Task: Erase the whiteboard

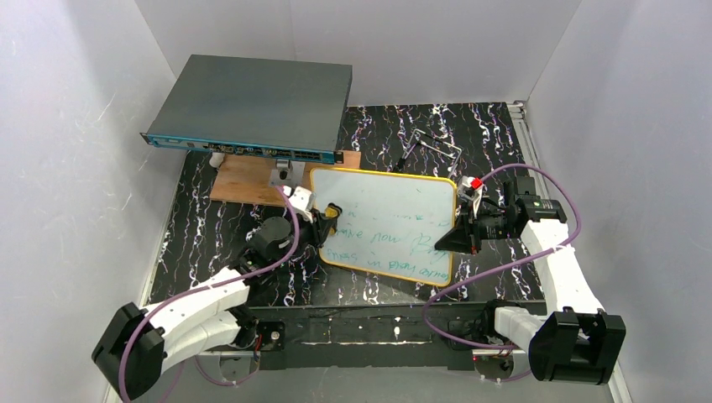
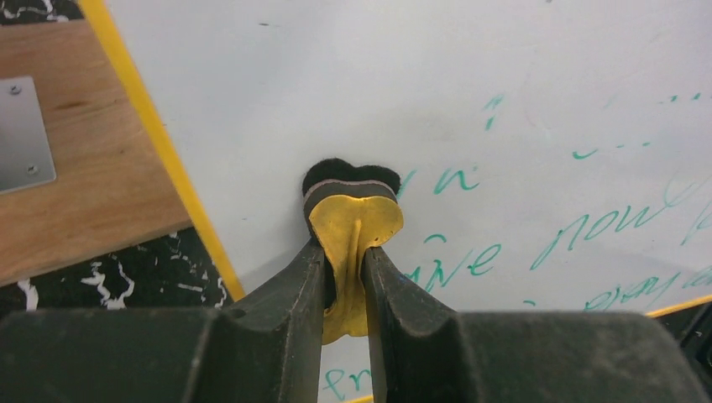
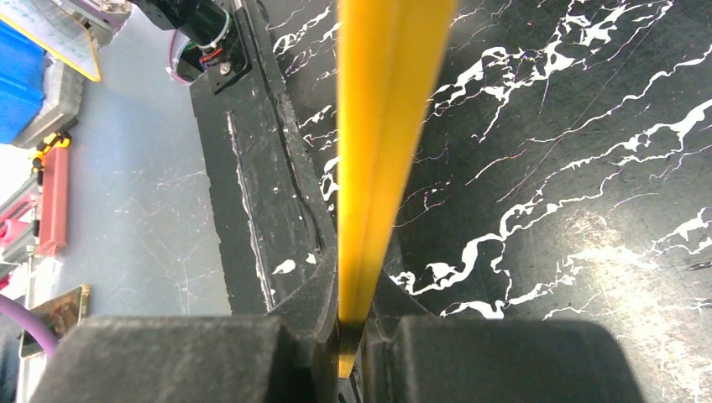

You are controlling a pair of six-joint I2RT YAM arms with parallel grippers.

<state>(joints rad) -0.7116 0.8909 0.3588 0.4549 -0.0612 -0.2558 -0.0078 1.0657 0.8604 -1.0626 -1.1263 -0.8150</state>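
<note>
- Now, at the far left rear sits a dark-grey network switch point(image 1: 252, 105), its front edge over a brown wooden board point(image 1: 239, 180). Neither is part of the wiping, so strokes should stop short of both.
- Next comes the left claw point(image 2: 346, 277), closed narrow on a small yellow eraser point(image 2: 357, 220). It pinches the soft body until it bulges, and the black felt face meets the surface close to the left frame.
- Then the whiteboard point(image 1: 395, 197), yellow-framed, is held tilted up off the black marbled desk point(image 1: 495, 138) between the two arms, with its far-left corner over the wooden board. Its upper left is blank, while green handwriting point(image 2: 470, 260) runs across the middle, the right side and the near edge (faint higher up, plainer lower down).
- As I judge it, the step in hand is the wipe itself, with most of the text left to clear. It wants the felt flat, steady pressure into the board's face, and long overlapping passes from the blank zone rightward and toward the near edge, not dabs. The pinch takes little of the eraser, so heavy side load could twist it loose.
- Last, the right claw point(image 3: 353, 332) is clamped on the board's right frame, seen edge-on from its wrist. Strokes toward it would push the board into that brace rather than drag it away, and they should stop before the felt reaches the fingers.
</note>
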